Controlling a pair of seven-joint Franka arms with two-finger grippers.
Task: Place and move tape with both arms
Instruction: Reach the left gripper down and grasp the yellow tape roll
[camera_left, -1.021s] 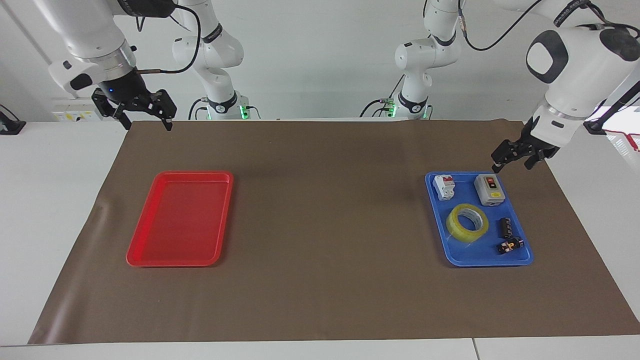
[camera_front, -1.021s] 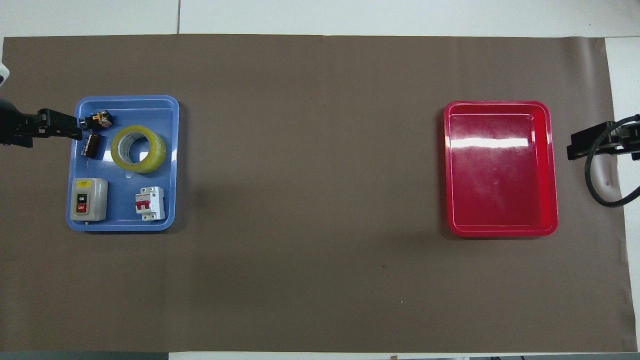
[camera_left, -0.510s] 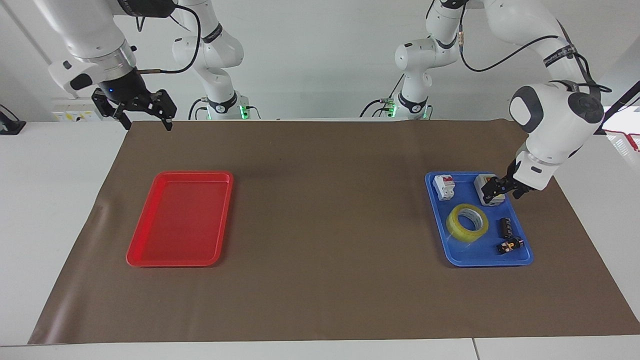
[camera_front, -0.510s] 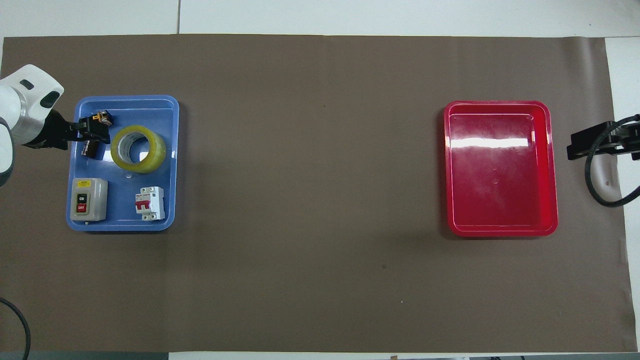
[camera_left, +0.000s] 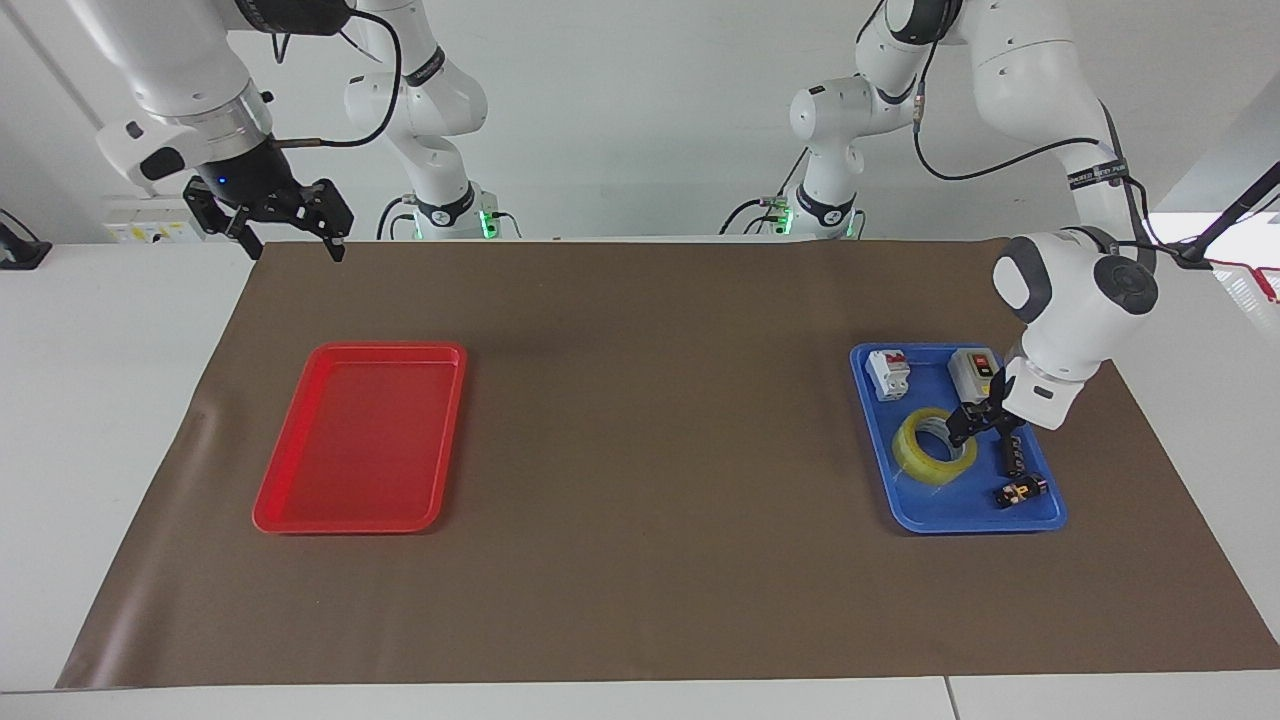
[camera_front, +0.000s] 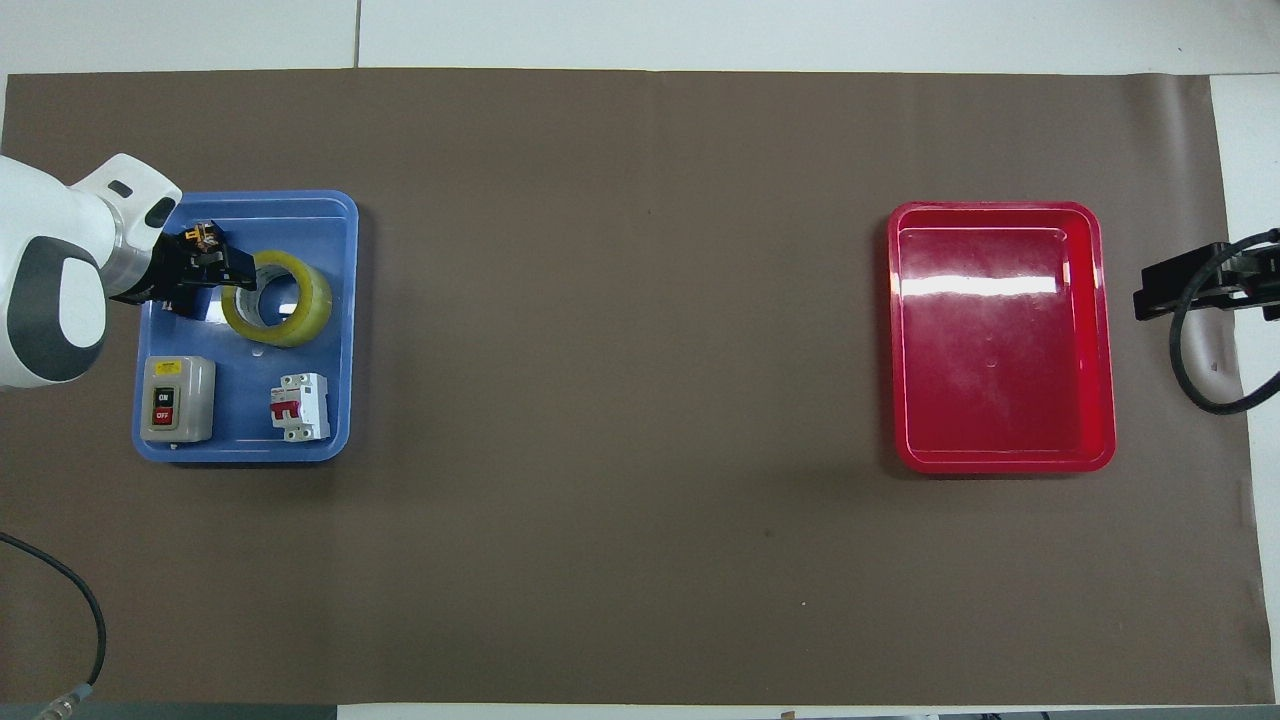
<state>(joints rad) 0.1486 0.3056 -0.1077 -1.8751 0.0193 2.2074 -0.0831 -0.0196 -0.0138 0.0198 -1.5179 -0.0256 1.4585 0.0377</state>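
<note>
Hovering left pincer (camera_left: 968, 428) at tape (camera_left: 925, 455) rim.

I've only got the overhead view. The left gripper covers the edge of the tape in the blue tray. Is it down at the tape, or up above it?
Observer: In the facing view the left gripper is low, down at the rim of the tape, inside the blue tray. I cannot tell whether it touches.
Operator: And the right gripper? I see only a black bit at the edge.
Observer: The right gripper hangs open and raised, waiting by the edge of the brown mat, not over the red tray.
</note>
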